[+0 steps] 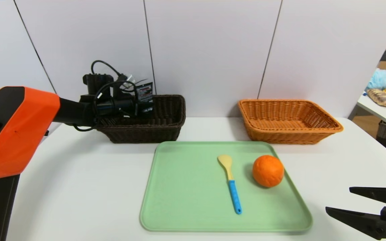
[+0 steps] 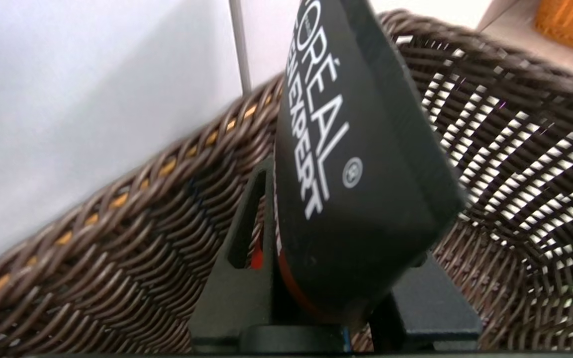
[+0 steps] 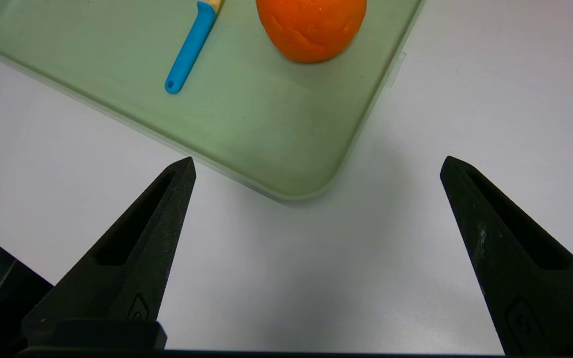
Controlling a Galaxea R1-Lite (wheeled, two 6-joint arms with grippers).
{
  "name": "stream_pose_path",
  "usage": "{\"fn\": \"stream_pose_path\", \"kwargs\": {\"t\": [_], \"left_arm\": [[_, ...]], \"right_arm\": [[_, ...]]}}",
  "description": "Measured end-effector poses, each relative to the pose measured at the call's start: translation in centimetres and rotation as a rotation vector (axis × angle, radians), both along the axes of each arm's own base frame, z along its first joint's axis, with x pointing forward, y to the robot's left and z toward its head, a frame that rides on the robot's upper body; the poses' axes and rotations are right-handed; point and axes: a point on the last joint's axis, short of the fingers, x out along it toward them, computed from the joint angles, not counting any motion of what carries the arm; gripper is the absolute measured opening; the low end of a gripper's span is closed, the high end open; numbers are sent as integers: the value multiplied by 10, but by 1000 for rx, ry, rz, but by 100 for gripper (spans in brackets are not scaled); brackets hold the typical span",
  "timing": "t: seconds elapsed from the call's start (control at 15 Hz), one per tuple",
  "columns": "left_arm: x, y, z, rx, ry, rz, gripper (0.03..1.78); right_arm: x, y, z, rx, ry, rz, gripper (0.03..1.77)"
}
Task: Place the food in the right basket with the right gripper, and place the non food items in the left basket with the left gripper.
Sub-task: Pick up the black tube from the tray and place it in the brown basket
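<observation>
- And here at the dark brown wicker basket [image 1: 142, 134], the left gripper [image 2: 326, 298] is in over the rim, its fingers pinching the black L'Oréal Men Expert tube [image 2: 346, 169] between them!
- The tube sits tilted in that grip, its white lettering on show in the left wrist view, with woven basket wall on both sides of it.
- Over to the green tray [image 1: 193, 187], in front of the two baskets: the spoon [image 1: 230, 184] lies there, pale yellow bowl toward the baskets, blue handle toward the near edge.
- Just to the right of the spoon, the orange [image 1: 268, 171] rests on the tray, near its right edge.
- Behind the tray on the right stands the orange-tan wicker basket [image 1: 286, 136], flared sides and all, well apart from its dark brown partner.
- And down at the near right, the right gripper [image 3: 318, 168] hangs over the white table [image 1: 79, 190] beside the tray's corner, fingers spread wide, nothing between them.
</observation>
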Motion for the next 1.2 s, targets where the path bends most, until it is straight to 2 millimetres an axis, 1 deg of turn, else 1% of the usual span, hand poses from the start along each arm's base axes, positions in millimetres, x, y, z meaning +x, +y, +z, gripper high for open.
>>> {"fn": "stream_pose_path", "kwargs": {"t": [0.6, 1.2], "left_arm": [[2, 0, -8, 8, 16, -8, 50], [0, 0, -7, 10, 33, -10, 50]], "right_arm": [[0, 0, 0, 1, 3, -1, 170], [1, 0, 0, 1, 0, -1, 170]]}}
